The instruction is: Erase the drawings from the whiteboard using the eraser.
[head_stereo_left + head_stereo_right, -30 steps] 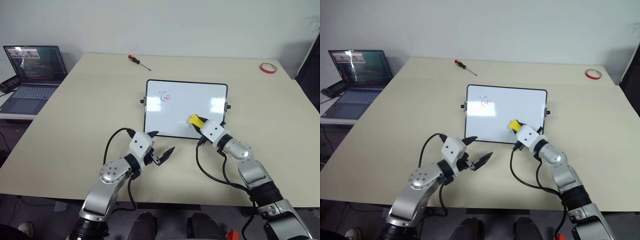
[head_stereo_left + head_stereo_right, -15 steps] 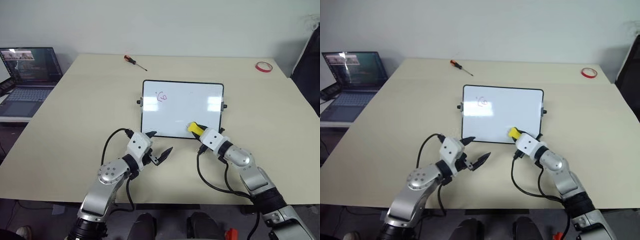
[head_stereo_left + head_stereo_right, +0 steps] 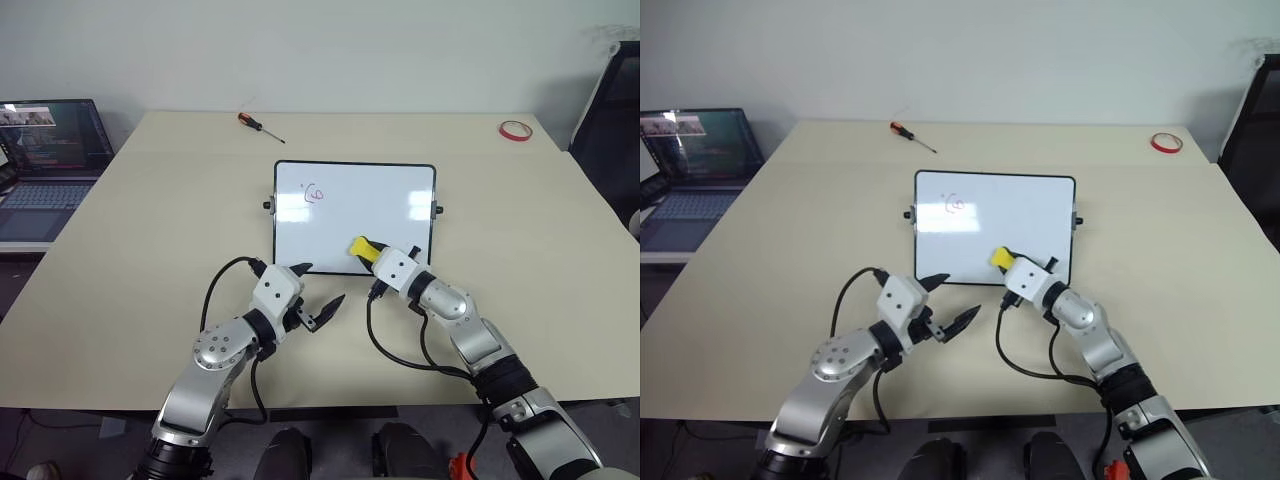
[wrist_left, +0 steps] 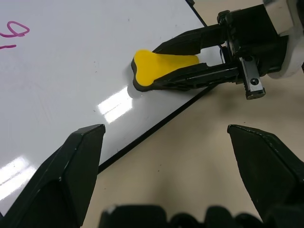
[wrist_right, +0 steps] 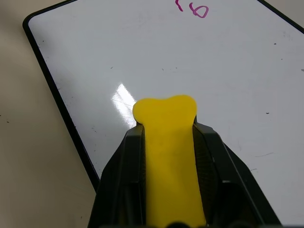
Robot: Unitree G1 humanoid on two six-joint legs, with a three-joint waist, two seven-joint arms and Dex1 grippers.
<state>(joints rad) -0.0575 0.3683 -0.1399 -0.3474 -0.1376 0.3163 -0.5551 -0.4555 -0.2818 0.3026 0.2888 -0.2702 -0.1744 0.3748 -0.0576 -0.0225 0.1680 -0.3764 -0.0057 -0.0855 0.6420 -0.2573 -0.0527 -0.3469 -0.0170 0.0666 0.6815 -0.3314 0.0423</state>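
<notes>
Left eye view puts the left gripper (image 3: 318,296) over bare table (image 3: 150,250) just in front of the whiteboard's (image 3: 355,215) near left corner, its jaws spread wide and holding nothing. Further right, the right gripper (image 3: 372,252) has its jaws pinching the eraser (image 3: 362,247) by its long sides; the yellow block sits on the board's near edge, slightly right of centre, its long axis in line with the fingers and its free end pointing away and leftward toward the drawings (image 3: 314,192), a red scribble well apart in the board's far left corner.
</notes>
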